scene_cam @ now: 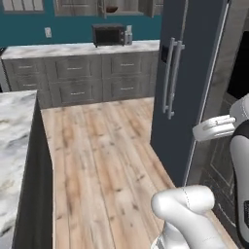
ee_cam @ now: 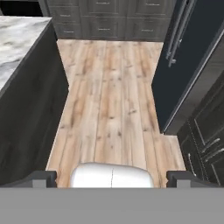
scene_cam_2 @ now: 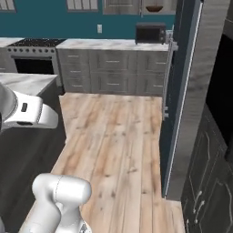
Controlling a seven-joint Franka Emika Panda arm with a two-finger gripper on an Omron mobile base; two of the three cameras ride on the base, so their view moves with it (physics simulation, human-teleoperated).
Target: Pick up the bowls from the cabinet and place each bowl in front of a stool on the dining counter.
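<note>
A dark-brown bowl (scene_cam: 112, 8) (scene_cam_2: 154, 8) sits inside the grey wall cabinet (scene_cam: 127, 6) (scene_cam_2: 160, 3) at the far wall, above the microwave. The marble dining counter (scene_cam: 13, 141) (scene_cam_2: 25, 83) (ee_cam: 17, 41) on its dark base runs along the left. In the hand view my gripper (ee_cam: 112, 178) is open and holds nothing. Its two dark fingertips (ee_cam: 41, 177) stand far apart and point down the wooden floor toward the far wall. The gripper is a long way from the bowl and the cabinet.
A tall dark-blue fridge (scene_cam: 189, 73) (scene_cam_2: 179, 91) (ee_cam: 192, 57) stands close on the right, with dark cabinets (ee_cam: 205, 140) beside it. Grey drawer units (scene_cam: 87, 78) with a marble worktop and microwave (scene_cam: 108, 35) (scene_cam_2: 150, 32) line the far wall. A stove (scene_cam_2: 34, 54) is at far left.
</note>
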